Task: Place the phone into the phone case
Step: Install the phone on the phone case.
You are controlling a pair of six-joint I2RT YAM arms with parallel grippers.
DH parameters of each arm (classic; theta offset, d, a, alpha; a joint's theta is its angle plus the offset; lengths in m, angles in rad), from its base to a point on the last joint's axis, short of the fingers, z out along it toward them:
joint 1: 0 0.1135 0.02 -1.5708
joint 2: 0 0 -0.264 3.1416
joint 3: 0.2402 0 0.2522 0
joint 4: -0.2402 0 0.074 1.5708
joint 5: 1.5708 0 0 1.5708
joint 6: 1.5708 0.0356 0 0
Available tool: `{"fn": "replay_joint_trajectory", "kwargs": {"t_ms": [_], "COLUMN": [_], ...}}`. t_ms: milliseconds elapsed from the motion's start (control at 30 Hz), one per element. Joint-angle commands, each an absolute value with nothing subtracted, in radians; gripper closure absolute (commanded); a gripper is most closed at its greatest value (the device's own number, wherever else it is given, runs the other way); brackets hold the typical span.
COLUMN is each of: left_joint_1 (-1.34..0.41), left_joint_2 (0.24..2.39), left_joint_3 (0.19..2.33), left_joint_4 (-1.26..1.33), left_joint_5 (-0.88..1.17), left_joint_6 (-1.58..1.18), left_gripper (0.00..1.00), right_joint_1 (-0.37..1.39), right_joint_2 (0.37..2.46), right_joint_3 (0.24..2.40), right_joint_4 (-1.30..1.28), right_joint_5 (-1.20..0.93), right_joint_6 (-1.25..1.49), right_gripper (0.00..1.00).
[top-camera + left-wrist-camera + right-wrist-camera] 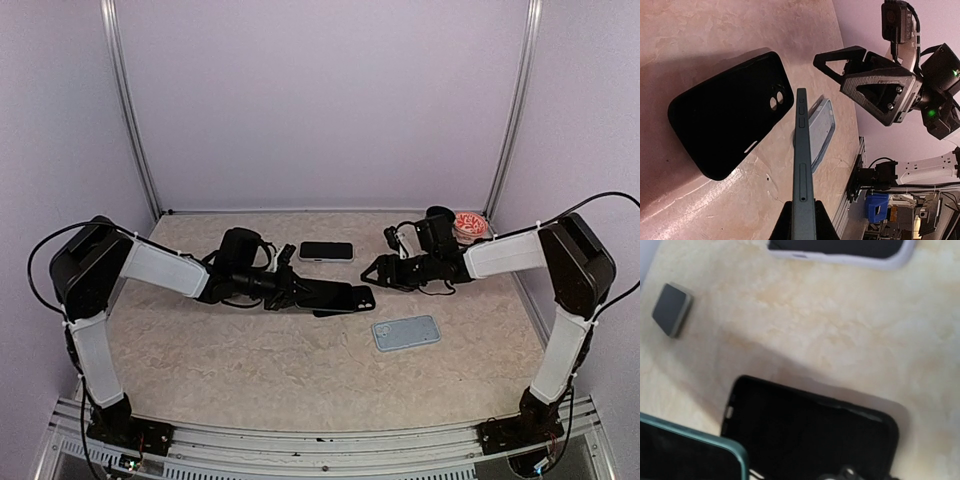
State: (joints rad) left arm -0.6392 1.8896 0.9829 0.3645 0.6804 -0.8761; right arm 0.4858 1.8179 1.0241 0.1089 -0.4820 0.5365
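Note:
My left gripper [803,207] is shut on one end of the dark teal phone [801,150], seen edge-on, which it holds just above the table. In the top view that phone [335,295] sticks out to the right of the left gripper [290,290]. An empty black phone case [730,115] lies open side up on the table beside and under the phone. In the right wrist view the black case [810,430] fills the lower middle. My right gripper [830,75] hangs open just past the phone's far end, with nothing between its fingers.
A pale blue clear case [406,332] lies nearer the front, right of centre. A phone in a white case [326,250] lies behind the held phone. A red-and-white bowl [470,225] sits at the back right. A small dark square block [672,309] rests on the table.

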Motion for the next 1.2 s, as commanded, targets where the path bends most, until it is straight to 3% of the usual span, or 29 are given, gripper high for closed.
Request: {"fn": "replay_joint_trajectory", "kwargs": {"t_ms": [0, 1167], "left_joint_1": [-0.625, -0.603], "left_joint_2": [1.919, 2.098], "left_joint_3": [1.054, 1.201], "left_joint_4": [0.396, 0.355], "left_joint_5": [0.741, 0.77], "left_joint_6": [-0.887, -0.961], "left_gripper": [1.0, 1.0], "right_joint_1": [0.476, 0.475], "right_joint_2": [1.86, 1.968], "right_joint_3": [1.055, 1.085], "right_joint_4": [0.093, 0.108], "right_joint_5": [-0.49, -0.516], "right_joint_6": [0.519, 0.506], "right_gripper": [0.29, 0.29]}}
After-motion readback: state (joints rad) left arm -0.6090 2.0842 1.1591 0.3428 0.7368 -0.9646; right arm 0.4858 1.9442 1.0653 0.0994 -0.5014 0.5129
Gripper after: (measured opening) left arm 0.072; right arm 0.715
